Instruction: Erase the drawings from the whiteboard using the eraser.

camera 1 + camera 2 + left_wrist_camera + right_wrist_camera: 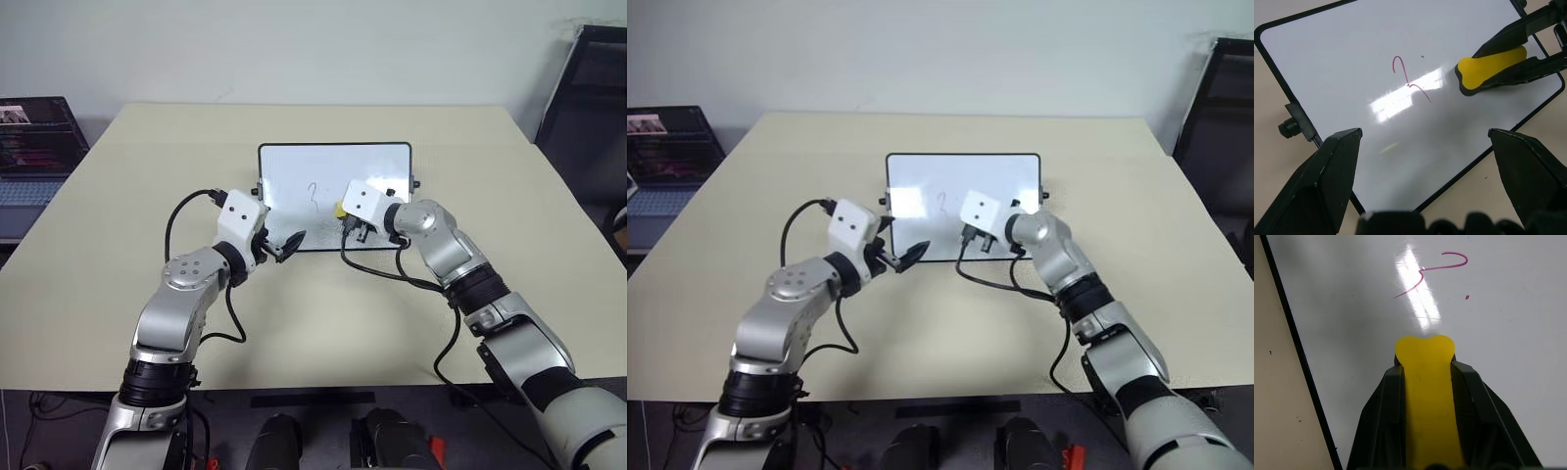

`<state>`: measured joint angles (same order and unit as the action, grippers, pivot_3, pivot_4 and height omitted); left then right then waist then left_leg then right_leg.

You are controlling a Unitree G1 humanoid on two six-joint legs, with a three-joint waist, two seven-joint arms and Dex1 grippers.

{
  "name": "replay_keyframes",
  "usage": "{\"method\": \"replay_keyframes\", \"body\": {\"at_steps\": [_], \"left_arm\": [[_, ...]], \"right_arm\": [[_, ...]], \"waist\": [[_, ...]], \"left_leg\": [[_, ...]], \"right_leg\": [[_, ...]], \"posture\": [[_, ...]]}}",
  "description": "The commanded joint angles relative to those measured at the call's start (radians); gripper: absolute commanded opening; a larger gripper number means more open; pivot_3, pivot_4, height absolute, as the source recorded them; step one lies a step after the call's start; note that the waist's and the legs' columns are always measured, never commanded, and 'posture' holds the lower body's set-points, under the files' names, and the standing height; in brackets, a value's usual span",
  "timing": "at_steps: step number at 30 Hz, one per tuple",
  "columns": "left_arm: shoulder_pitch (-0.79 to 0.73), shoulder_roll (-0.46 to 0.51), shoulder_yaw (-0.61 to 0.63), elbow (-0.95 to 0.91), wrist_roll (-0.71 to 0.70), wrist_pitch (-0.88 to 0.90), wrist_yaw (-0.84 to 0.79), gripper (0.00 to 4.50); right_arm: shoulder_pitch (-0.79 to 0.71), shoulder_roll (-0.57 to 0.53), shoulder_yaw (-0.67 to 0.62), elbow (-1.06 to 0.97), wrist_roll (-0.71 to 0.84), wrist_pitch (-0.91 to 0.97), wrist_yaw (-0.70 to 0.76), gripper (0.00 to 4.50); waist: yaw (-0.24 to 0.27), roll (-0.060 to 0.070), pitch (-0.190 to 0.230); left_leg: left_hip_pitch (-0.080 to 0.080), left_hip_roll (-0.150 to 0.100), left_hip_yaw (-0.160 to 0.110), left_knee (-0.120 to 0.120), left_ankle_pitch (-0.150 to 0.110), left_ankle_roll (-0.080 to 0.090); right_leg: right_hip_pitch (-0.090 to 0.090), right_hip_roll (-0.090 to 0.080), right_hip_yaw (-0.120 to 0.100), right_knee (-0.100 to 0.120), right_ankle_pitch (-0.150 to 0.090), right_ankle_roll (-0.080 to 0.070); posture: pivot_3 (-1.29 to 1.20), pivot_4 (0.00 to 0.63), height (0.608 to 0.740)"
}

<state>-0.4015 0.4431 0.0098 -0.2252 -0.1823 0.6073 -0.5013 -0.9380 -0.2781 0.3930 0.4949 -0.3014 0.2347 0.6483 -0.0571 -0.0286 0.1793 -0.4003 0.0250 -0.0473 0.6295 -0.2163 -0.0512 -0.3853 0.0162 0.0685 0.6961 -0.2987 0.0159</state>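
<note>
Eraser, a small, light yellow block judged firm enough for side clamping, is shown pinched between the right gripper's fingers on the whiteboard just beside the drawings, while the left gripper's fingers are spread wide.

Right claw presses eraser onto whiteboard beside drawing.
</note>
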Motion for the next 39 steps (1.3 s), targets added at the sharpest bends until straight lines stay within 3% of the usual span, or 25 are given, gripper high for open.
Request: {"method": "replay_keyframes", "body": {"at_steps": [1, 12, 20, 33, 39], "left_arm": [[-0.007, 0.014, 0.029, -0.023, -0.010, -0.011, 0.004, 4.50], [-0.008, 0.026, 0.041, 0.034, -0.001, -0.070, -0.004, 4.50], [0.003, 0.018, 0.029, 0.029, -0.001, -0.086, 0.001, 4.50], [-0.021, 0.014, 0.015, 0.041, -0.005, -0.080, -0.002, 4.50], [-0.021, 0.018, 0.021, 0.052, -0.002, -0.084, -0.008, 4.50]], "right_arm": [[-0.032, 0.029, -0.016, 0.030, -0.008, -0.012, -0.048, 0.96], [-0.218, 0.126, -0.033, 0.288, -0.002, -0.150, -0.152, 0.96], [-0.254, 0.126, -0.034, 0.399, -0.008, -0.194, -0.170, 0.96], [-0.066, 0.009, -0.062, 0.160, 0.015, -0.064, -0.075, 0.96], [0.039, 0.000, -0.172, -0.094, 0.121, 0.067, -0.049, 0.96]], "waist": [[-0.004, 0.000, 0.000], [-0.006, 0.000, 0.001], [-0.003, 0.000, 0.001], [0.011, 0.000, 0.001], [0.012, 0.000, 0.001]], "left_leg": [[0.000, 0.000, 0.000, 0.000, 0.000, 0.000], [-0.002, 0.000, 0.001, -0.001, 0.000, 0.000], [-0.002, 0.000, 0.001, -0.002, 0.000, 0.000], [-0.002, 0.000, -0.001, -0.001, 0.000, 0.000], [-0.001, 0.000, -0.002, -0.001, 0.000, 0.000]], "right_leg": [[0.000, 0.000, 0.000, 0.000, 0.000, 0.000], [-0.003, 0.000, 0.000, -0.001, 0.000, 0.000], [-0.003, 0.000, 0.001, -0.003, 0.000, 0.000], [0.000, -0.001, 0.000, -0.003, 0.000, 0.000], [0.001, -0.001, 0.000, -0.003, 0.000, 0.000]], "posture": [[0.00, 0.150, 0.740], [0.00, 0.150, 0.740], [0.00, 0.150, 0.740], [0.00, 0.150, 0.740], [0.00, 0.150, 0.740]]}}
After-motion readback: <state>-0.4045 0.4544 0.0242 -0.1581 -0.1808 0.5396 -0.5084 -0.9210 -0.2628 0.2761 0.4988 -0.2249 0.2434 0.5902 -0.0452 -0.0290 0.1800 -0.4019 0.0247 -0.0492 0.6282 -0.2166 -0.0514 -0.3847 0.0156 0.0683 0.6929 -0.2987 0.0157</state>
